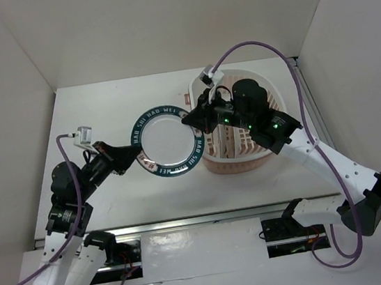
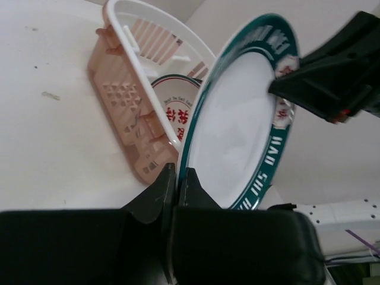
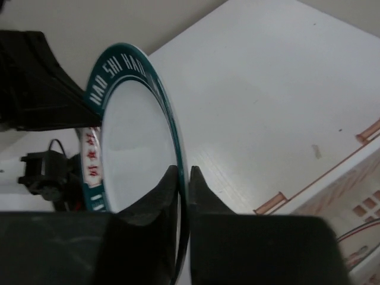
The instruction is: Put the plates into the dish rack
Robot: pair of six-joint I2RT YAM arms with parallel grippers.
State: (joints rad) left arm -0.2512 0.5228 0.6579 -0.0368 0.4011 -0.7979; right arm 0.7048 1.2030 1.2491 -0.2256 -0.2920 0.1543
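Note:
The teal-ringed plate (image 1: 169,140) hangs flat above the table, just left of the dish rack (image 1: 239,162). My left gripper (image 1: 138,156) is shut on its left rim, and my right gripper (image 1: 191,121) is shut on its right rim. In the left wrist view the fingers (image 2: 177,175) pinch the plate's edge (image 2: 237,124). A plate with red marks and a dark rim (image 2: 176,102) lies inside the pink rack (image 2: 127,89). In the right wrist view the gripper (image 3: 184,175) straddles the plate's rim (image 3: 127,148). The orange-centred plate is not in view.
White walls close in the table at the back and on both sides. The right arm (image 1: 273,128) reaches over the rack and hides much of its inside. A corner of the rack (image 3: 356,196) shows in the right wrist view.

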